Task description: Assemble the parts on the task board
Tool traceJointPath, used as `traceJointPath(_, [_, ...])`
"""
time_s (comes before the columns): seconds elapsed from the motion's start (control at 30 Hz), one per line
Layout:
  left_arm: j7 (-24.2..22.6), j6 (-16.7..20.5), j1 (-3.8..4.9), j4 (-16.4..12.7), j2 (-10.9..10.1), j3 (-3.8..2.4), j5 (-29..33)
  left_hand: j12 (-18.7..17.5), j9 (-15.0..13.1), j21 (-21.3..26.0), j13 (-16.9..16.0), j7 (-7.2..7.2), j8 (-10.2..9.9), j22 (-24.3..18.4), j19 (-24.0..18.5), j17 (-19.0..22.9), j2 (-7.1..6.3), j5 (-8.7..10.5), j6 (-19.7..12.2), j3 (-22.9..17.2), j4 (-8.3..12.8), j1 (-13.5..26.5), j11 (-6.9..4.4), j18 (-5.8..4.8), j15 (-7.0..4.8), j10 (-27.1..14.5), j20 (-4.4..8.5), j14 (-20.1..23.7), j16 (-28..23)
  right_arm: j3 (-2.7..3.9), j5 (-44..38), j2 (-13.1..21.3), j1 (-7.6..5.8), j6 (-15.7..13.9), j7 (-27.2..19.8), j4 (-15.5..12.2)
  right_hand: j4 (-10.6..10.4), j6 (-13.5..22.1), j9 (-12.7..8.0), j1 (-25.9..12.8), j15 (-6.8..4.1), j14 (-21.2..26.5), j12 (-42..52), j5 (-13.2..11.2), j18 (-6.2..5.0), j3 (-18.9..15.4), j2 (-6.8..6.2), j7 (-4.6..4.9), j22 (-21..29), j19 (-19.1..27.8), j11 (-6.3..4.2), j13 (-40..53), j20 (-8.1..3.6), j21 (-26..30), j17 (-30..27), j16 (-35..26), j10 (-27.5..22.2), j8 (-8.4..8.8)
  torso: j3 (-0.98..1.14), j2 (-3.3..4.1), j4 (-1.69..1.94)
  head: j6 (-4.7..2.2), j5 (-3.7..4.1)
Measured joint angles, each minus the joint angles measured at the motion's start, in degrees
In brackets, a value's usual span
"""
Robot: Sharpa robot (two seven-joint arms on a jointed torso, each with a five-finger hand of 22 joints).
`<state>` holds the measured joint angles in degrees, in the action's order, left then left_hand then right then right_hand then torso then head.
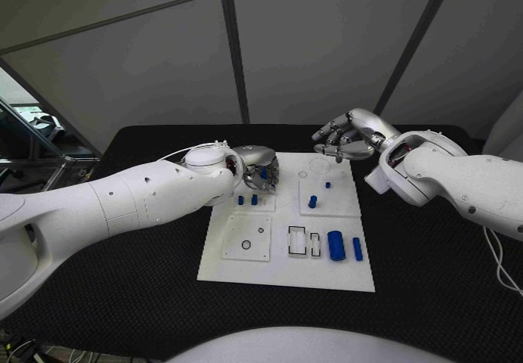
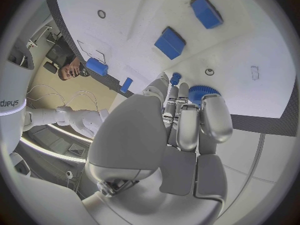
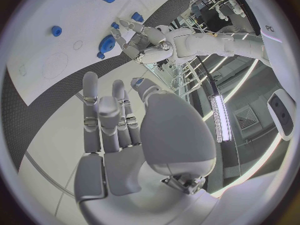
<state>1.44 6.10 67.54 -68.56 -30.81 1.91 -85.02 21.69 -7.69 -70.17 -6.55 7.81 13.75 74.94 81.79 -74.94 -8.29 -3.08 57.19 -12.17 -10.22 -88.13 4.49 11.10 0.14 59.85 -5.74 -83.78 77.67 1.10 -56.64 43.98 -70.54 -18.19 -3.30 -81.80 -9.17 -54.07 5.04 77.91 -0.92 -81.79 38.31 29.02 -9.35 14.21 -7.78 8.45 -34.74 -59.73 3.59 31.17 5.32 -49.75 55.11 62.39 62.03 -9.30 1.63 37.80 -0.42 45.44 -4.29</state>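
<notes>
The left hand (image 1: pixel 257 168) reaches over the far-left part of the task board (image 1: pixel 286 277), its fingertips (image 2: pixel 210 116) touching a blue gear-like part (image 2: pixel 201 90); whether they grip it cannot be told. The right hand (image 1: pixel 347 134) hovers above the board's far edge, fingers loosely curled and apart, holding nothing.

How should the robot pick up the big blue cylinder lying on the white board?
Probably by its round sides, coming straight down from above. The big cylinder lies flat on the board, long axis pointing away from the robot, so fingers could close across its width. A thinner blue bar lies close beside it, so that side is tight.
</notes>
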Motion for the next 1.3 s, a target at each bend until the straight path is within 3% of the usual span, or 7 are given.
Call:
traceJointPath(0.33, [0.0,0.0,-0.28,0.99,0.57,0.0,-0.1,-2.25,0.42,-1.21,1.14,0.16,-1.11,-0.01,0.42,0.0,0.54,0.0,1.18,-4.27,1.2,-1.23,-0.11,-0.02,0.0,1.75,0.0,0.0,0.88,0.0,-0.03,-0.06,0.0,0.0,0.01,-0.02,0.13,0.0,0.0,0.0,0.0,0.0,0.0,0.27,0.0,0.13,0.0,0.0,0.0,0.0,0.0,-0.07,0.0,0.0,0.0,0.0,0.0,0.0,0.01,-0.01,-0.04,0.09,0.15])
traceJointPath(0.9, [-0.17,-0.24,-0.47,1.99,1.08,-0.12,-0.13,-4.41,0.63,-2.99,1.79,0.4,-2.34,-0.01,1.22,0.01,-0.23,0.01,2.84,-9.17,2.76,-0.92,-0.08,0.01,-0.03,4.08,0.01,0.03,2.18,0.0,-0.1,-0.11,0.0,0.01,0.02,-0.09,-0.02,0.0,0.0,0.0,0.0,0.0,0.0,0.83,0.0,0.28,0.0,0.0,-0.05,0.0,0.0,-0.12,0.0,0.0,0.04,0.0,0.0,0.0,0.01,-0.06,0.02,0.39,0.34])
traceJointPath(1.2, [-0.8,0.86,-0.86,0.45,-0.26,-0.08,0.2,-4.94,0.66,-4.77,1.7,0.61,-2.48,-0.01,1.95,0.01,-0.83,0.01,3.88,-11.18,4.0,-0.31,-0.28,0.0,-0.03,5.81,0.31,0.03,3.23,0.0,-0.12,-0.05,0.0,0.0,0.02,-0.16,-0.02,0.0,0.0,0.0,0.0,0.0,0.0,0.83,0.0,0.27,0.0,0.0,-0.05,0.01,0.0,-0.12,0.0,0.0,0.04,0.0,0.0,0.0,0.0,-0.1,0.05,0.18,0.27])
traceJointPath(1.3, [-1.06,1.41,-1.01,-0.35,-1.08,-0.81,0.56,-5.02,0.62,-4.82,1.66,0.46,-2.64,-0.01,1.95,0.01,-1.13,0.01,4.15,-11.33,4.15,-0.02,-0.29,0.0,-0.03,5.82,0.31,0.03,3.34,0.0,-0.12,-0.01,0.0,0.0,0.02,-0.16,-0.02,0.0,0.0,0.0,0.0,0.0,0.0,0.83,0.0,0.27,0.0,0.0,-0.05,0.01,0.0,-0.11,0.0,0.0,0.04,0.0,0.0,0.0,-0.03,-0.1,0.09,0.06,0.25])
